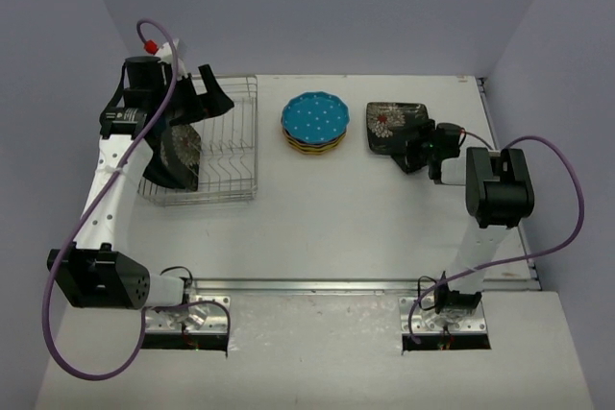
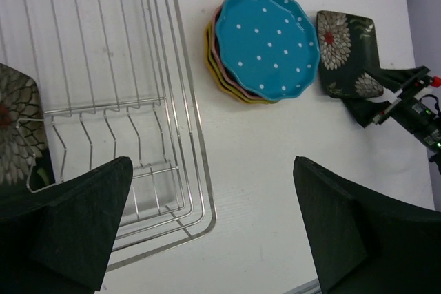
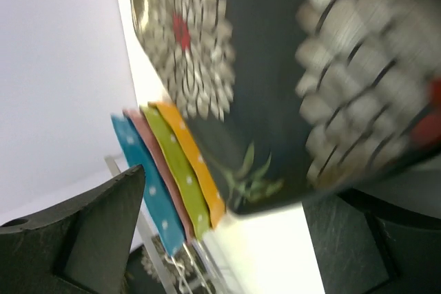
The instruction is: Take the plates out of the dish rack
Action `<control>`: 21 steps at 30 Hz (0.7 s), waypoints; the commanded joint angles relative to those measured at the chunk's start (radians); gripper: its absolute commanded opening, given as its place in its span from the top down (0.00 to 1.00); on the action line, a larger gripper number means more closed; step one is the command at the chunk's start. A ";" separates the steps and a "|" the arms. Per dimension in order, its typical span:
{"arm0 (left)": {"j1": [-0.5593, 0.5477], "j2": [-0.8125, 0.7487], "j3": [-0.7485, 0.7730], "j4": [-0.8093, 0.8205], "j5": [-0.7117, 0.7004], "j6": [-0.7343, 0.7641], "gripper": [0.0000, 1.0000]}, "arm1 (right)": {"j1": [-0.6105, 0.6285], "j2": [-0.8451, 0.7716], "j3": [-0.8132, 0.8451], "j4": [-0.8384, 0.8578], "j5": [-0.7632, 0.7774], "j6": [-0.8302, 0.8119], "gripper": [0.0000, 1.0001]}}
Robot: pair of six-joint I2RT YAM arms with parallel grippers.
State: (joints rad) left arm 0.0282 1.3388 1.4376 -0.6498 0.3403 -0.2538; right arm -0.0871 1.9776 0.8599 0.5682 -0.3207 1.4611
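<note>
The silver wire dish rack [image 1: 223, 149] stands at the table's far left and holds dark floral plates [image 1: 177, 155] upright at its left end; one shows at the left edge of the left wrist view [image 2: 14, 132]. My left gripper [image 1: 205, 93] hangs open and empty above the rack's far side [image 2: 213, 228]. A stack of round plates [image 1: 315, 125] lies mid-table, dotted blue on top [image 2: 269, 39]. A squarish dark floral plate [image 1: 390, 124] lies to its right. My right gripper [image 1: 417, 148] is open at that plate's near right corner [image 3: 227, 239], the plate [image 3: 275, 67] just ahead of its fingers.
The rack's wire rim [image 2: 200, 170] lies under my left fingers. The plate stack shows edge-on in the right wrist view [image 3: 176, 177]. Blue-grey walls close the table at the back and both sides. A metal rail [image 1: 307, 285] runs along the near edge.
</note>
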 commanded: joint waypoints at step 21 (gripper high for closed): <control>0.016 0.234 0.185 -0.255 -0.585 0.342 0.37 | 0.192 -0.621 -0.026 -0.398 -0.082 -0.862 0.07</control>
State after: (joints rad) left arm 0.0328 1.6020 1.6028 -0.9339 -0.1490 0.0591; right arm 0.0986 1.4119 0.8219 0.2112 -0.4009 0.7940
